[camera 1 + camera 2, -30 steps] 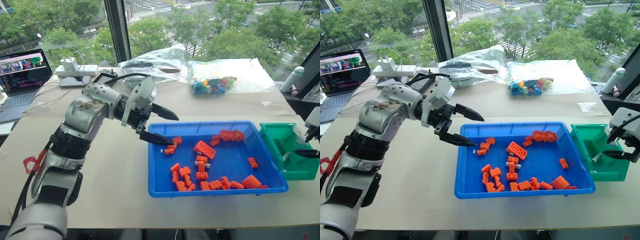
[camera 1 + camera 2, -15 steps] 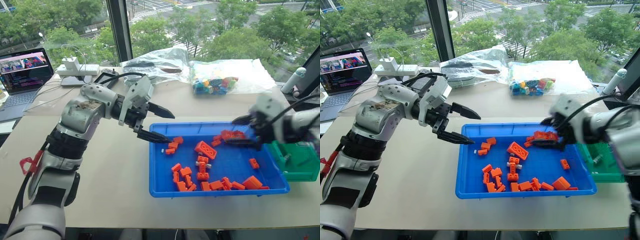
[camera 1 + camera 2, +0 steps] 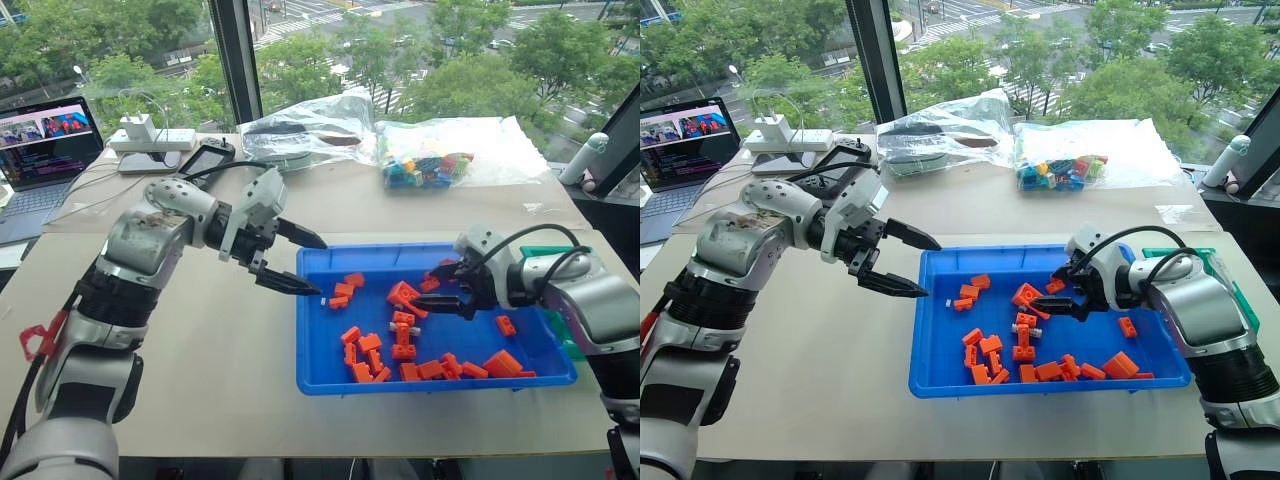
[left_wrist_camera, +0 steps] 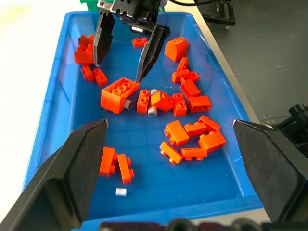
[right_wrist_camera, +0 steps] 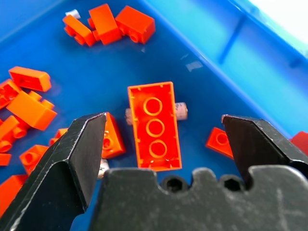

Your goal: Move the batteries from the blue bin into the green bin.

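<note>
You see whitish batteries (image 4: 153,111) lying flat among bricks in the blue bin (image 3: 330,380); the green bin (image 3: 1240,300) adjoins it.

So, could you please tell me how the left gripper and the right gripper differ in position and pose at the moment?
The left gripper hangs at the blue bin's left rim; the right gripper is low inside the bin. The left gripper points across towards the right one; the right gripper angles down over the large orange brick, which has a battery poking out beside it. Both have their jaws open and hold nothing.
</note>
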{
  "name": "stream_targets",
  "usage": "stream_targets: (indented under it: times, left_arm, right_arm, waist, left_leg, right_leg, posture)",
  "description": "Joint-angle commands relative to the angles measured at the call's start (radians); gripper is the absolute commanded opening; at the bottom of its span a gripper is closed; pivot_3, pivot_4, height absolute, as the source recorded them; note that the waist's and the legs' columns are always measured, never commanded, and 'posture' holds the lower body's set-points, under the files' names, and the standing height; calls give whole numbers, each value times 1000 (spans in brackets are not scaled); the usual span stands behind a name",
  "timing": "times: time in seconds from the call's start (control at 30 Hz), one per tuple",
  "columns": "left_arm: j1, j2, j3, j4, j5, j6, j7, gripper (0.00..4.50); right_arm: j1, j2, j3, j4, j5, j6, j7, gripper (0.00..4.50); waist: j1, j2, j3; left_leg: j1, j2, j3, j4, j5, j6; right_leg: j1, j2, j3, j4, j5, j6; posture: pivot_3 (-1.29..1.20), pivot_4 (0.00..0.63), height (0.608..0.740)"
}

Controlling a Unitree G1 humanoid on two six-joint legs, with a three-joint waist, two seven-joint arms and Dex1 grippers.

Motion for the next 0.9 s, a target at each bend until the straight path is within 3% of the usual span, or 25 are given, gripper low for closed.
stream_targets:
  times: [0.03, 0.4, 0.5, 0.73, 0.9]
  left_arm:
    - [0, 20, 19, -25, -2, -5, -7, 4500]
    - [-4, 18, 22, -16, 8, -22, 7, 4500]
    - [-4, 15, 20, -18, 8, -23, 11, 4500]
    - [-10, 6, 19, -6, 20, -43, 21, 4500]
    - [-5, 5, 20, -10, 22, -43, 19, 4500]
  right_arm:
    - [-24, 11, -5, 14, -12, -38, -4, 4469]
    - [-12, 37, 46, 49, -41, -64, 3, 4469]
    - [-13, 51, 52, 69, -53, -73, -8, 3774]
    - [-22, 70, 69, 71, -71, -82, 1, 1438]
    - [-56, 32, -9, 58, -37, -53, 6, 1364]
  waist:
    - [0, 0, 0]
    - [0, 0, 0]
    - [0, 0, 0]
    - [0, 0, 0]
    - [0, 0, 0]
  left_leg:
    - [0, 0, 0, 0, 0, 0]
    - [0, 0, 0, 0, 0, 0]
    - [0, 0, 0, 0, 0, 0]
    - [0, 0, 0, 0, 0, 0]
    - [0, 0, 0, 0, 0, 0]
  right_leg:
    - [0, 0, 0, 0, 0, 0]
    - [0, 0, 0, 0, 0, 0]
    - [0, 0, 0, 0, 0, 0]
    - [0, 0, 0, 0, 0, 0]
    - [0, 0, 0, 0, 0, 0]
  posture:
    - [0, 150, 737]
    - [0, 150, 737]
    - [0, 150, 737]
    - [0, 150, 737]
    - [0, 150, 737]
